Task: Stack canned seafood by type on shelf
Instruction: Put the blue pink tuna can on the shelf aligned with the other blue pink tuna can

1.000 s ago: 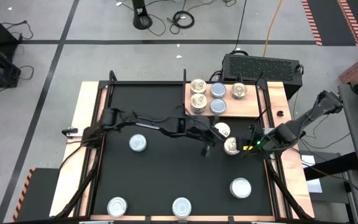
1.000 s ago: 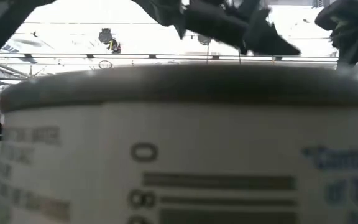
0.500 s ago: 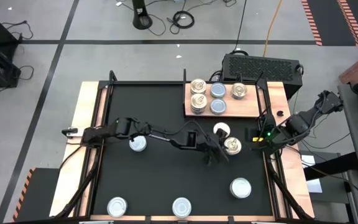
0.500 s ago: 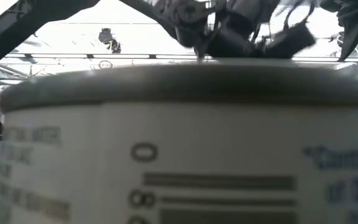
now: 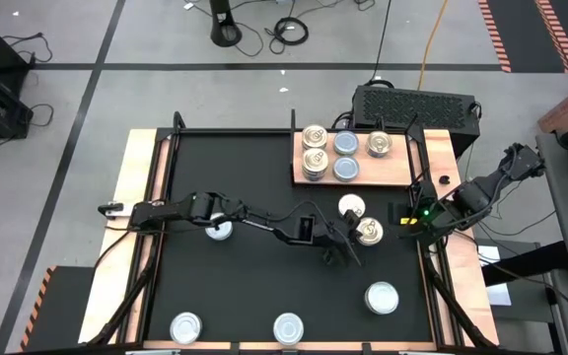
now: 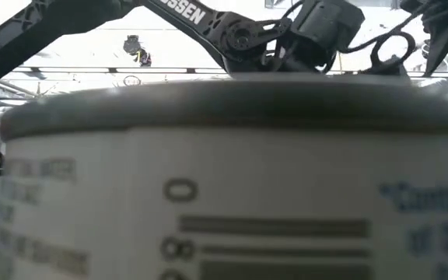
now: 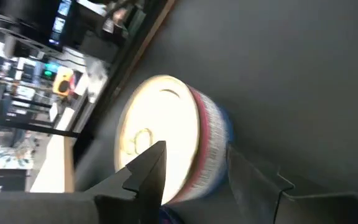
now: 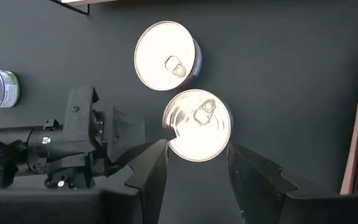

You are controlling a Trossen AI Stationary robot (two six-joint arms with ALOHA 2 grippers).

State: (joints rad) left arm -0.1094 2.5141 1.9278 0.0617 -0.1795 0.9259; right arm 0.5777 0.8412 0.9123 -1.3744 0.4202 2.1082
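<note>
A blurred label with a legible "0" is seen on the nearest tin (image 6: 224,179), filling the low view. Toward the shelf (image 5: 363,170), a gold-topped tin (image 5: 368,231) stands just beside the left gripper (image 5: 346,237), fingers spread, apparently about to grasp it. The right gripper (image 8: 194,168) is parked beside it, half open, empty. Lifting it onto matching stacked tins (image 5: 314,153) seems next. "TROSSEN" (image 6: 187,12) is read on the arm.

The high view looks straight down on the whole black-topped table (image 5: 264,197). The low view sits at tabletop level, almost touching a white-labelled round tin (image 6: 224,187) that fills it. Both wrist views look closely along dark fingers; the right one shares the gold-topped short round tin (image 8: 197,124) with the overhead view
</note>
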